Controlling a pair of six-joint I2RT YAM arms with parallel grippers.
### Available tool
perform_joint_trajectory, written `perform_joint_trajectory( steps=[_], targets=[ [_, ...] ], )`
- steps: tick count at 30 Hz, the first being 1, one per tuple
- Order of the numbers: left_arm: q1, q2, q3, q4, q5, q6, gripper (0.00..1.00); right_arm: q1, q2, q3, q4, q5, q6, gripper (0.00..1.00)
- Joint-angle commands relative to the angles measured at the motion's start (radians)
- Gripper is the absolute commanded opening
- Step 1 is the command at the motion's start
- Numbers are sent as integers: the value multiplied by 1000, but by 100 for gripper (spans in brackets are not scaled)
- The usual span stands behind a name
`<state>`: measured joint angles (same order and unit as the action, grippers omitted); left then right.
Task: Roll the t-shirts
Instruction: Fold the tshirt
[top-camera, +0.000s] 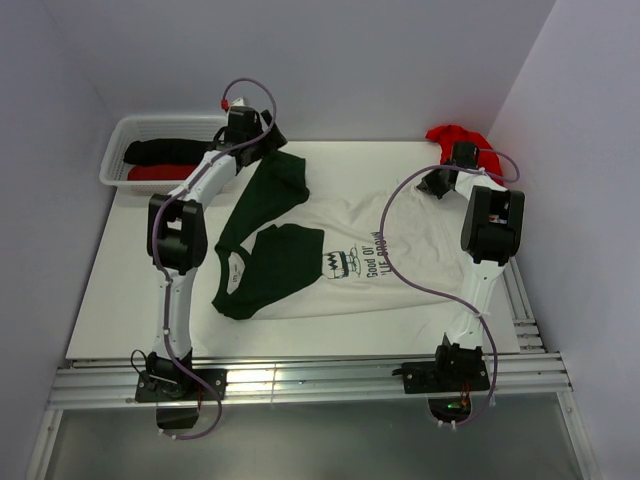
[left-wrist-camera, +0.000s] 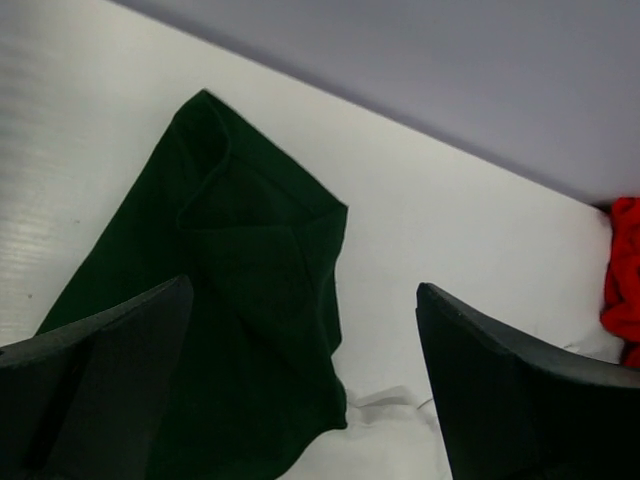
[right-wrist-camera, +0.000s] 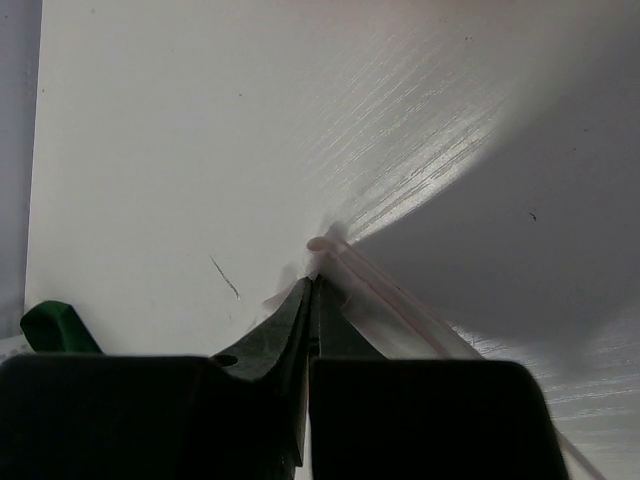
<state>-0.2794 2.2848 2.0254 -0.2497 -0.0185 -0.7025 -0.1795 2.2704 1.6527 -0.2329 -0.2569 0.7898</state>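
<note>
The cream t-shirt with dark green sleeves and a cartoon print lies spread on the table. One green sleeve lies at the far left; the collar end is folded over. My left gripper hovers open over that far sleeve, its jaws wide apart. My right gripper is shut on a cream edge of the shirt at its far right corner. A plain red t-shirt lies crumpled at the back right, also in the left wrist view.
A white mesh basket at the back left holds a black roll and a red roll. Walls close in the table at the back and sides. A metal rail runs along the near edge.
</note>
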Motion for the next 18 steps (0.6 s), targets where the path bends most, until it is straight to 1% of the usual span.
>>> perform_joint_trajectory(
  steps=[1, 6, 9, 12, 14, 18],
  targets=[
    [-9, 36, 61, -82, 40, -15, 100, -5, -6, 10, -13, -5, -15, 0],
    [-41, 28, 36, -114, 26, -67, 94, -5, -3, 15, -17, -5, -12, 0],
    [-47, 47, 52, -141, 28, -104, 96, -5, -3, 16, -19, -5, -14, 0],
    [-52, 79, 68, -134, 41, -112, 96, -5, -2, 18, -19, -5, -14, 0],
    [-53, 100, 84, -134, 49, -118, 94, -5, -2, 16, -17, -5, -12, 0],
    [-53, 166, 147, -171, 55, -130, 93, -5, -2, 16, -19, -5, -12, 0]
  ],
)
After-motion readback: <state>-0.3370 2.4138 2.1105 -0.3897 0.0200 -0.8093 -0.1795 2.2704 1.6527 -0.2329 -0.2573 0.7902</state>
